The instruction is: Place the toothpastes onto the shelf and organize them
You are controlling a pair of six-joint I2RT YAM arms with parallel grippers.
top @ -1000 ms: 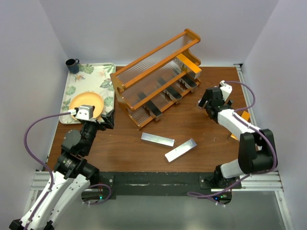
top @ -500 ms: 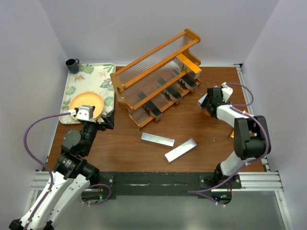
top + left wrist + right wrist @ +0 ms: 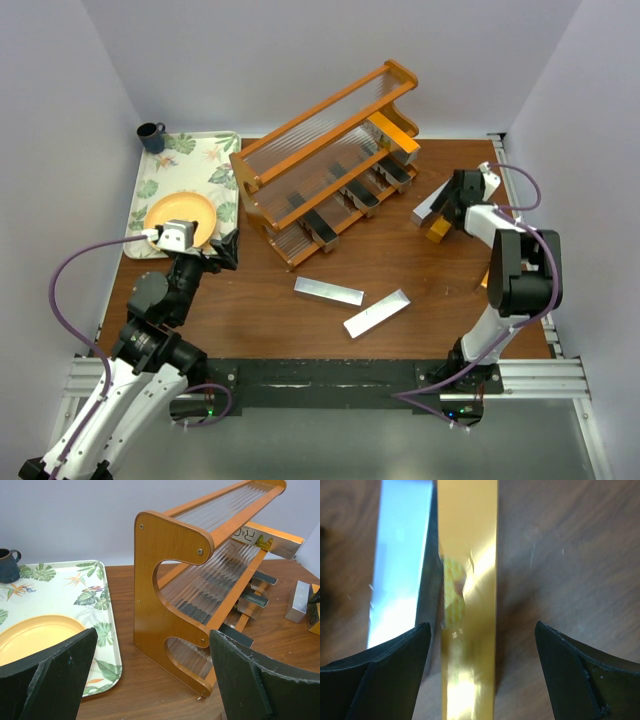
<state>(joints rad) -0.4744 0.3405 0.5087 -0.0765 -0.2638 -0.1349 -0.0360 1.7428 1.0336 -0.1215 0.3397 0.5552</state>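
The orange-brown shelf [image 3: 318, 150] stands at the table's middle back; its end panel [image 3: 170, 580] stands in the middle of the left wrist view. It holds an orange-gold toothpaste [image 3: 393, 133] on an upper tier and several dark ones [image 3: 352, 198] on the lowest tier. Two silver toothpastes [image 3: 329, 290] [image 3: 377, 313] lie in front of the shelf. My right gripper [image 3: 448, 212] is open, low over a gold toothpaste [image 3: 467, 595] lying between its fingers, with a silver one [image 3: 400, 580] beside it. My left gripper [image 3: 228, 248] is open and empty, left of the shelf.
A floral tray [image 3: 170, 170] with a yellow plate [image 3: 180, 215] lies at the back left, and a dark mug [image 3: 151, 135] stands at its back left corner. The tray [image 3: 75, 595] lies close to my left gripper's left finger. White walls enclose the table.
The right arm has folded its elbow back and its gripper has shifted a little right. A silver and a gold carton now show on the table at its fingers. The left arm has not moved.
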